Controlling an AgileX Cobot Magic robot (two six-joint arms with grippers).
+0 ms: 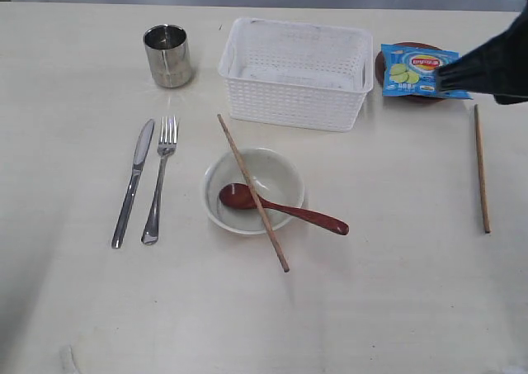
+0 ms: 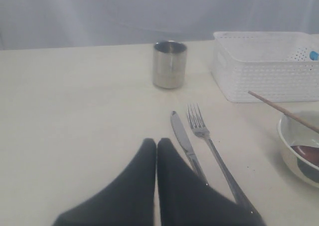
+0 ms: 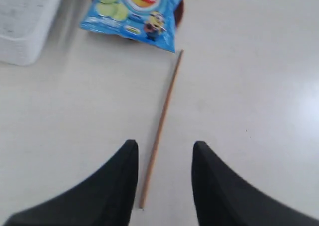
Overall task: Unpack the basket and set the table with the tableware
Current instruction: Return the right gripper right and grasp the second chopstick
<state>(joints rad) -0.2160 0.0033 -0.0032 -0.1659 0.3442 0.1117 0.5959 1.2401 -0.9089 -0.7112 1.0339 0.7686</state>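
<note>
Right gripper (image 3: 164, 144) has its fingers spread and grips nothing; loose chopstick (image 1: 481, 168) lies on the table (image 1: 396, 308) in line between them, right edge of frame. Left gripper (image 2: 155, 142) fingers pressed together, nothing held, well above the table. Basket (image 1: 293, 101) upper centre. Bowl (image 1: 280, 176) centre. Cup (image 1: 168, 56) upper left. Snack packet (image 1: 419, 70) sits on the plate (image 1: 379, 67), upper right. Knife and fork (image 1: 157, 192) side by side, left. Spoon (image 1: 289, 211) head in bowl, handle over the rim. Other chopstick (image 1: 269, 229) lies across the bowl.
</note>
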